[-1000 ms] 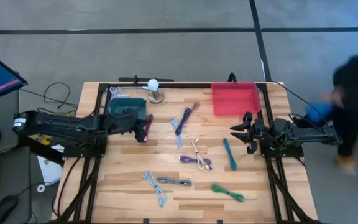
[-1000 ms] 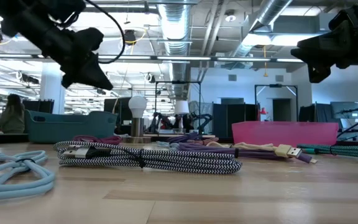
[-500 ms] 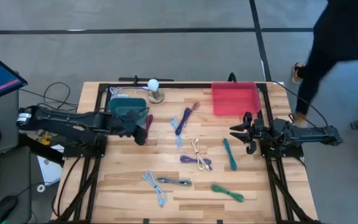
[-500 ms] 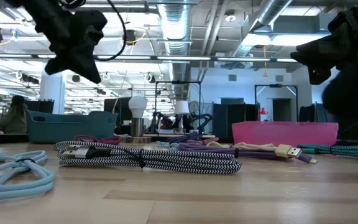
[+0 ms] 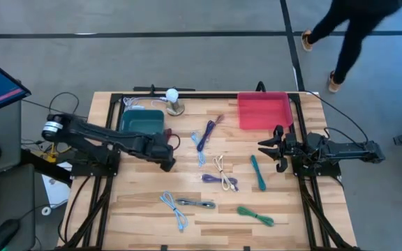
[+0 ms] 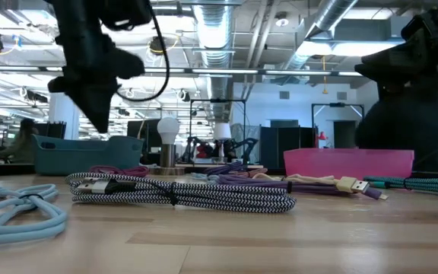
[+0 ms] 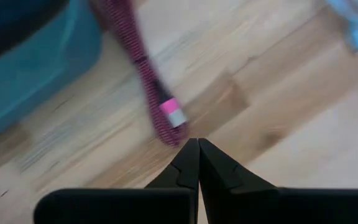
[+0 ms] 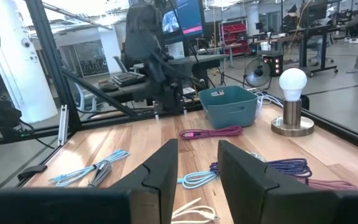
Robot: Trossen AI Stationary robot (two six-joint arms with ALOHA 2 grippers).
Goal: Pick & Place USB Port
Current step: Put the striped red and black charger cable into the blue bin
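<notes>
Over the desk's (image 5: 138, 209) left half, I see my left gripper (image 5: 166, 162) hanging just past the teal bin (image 5: 142, 122). From above I can't read its fingers; the left wrist view shows them pressed together with nothing between, their tips just short of the magenta cable (image 7: 143, 74) and its pink-and-silver USB plug (image 7: 173, 114), which lies on the wood beside the bin. The high view barely shows that cable, probably the reddish strand by the bin's corner. My right gripper (image 5: 271, 148) waits at the desk's right edge below the red tray (image 5: 264, 111); its wrist view shows the fingers (image 8: 160, 168) parted and empty. A person (image 5: 347, 31) walks beyond the desk's far right corner.
</notes>
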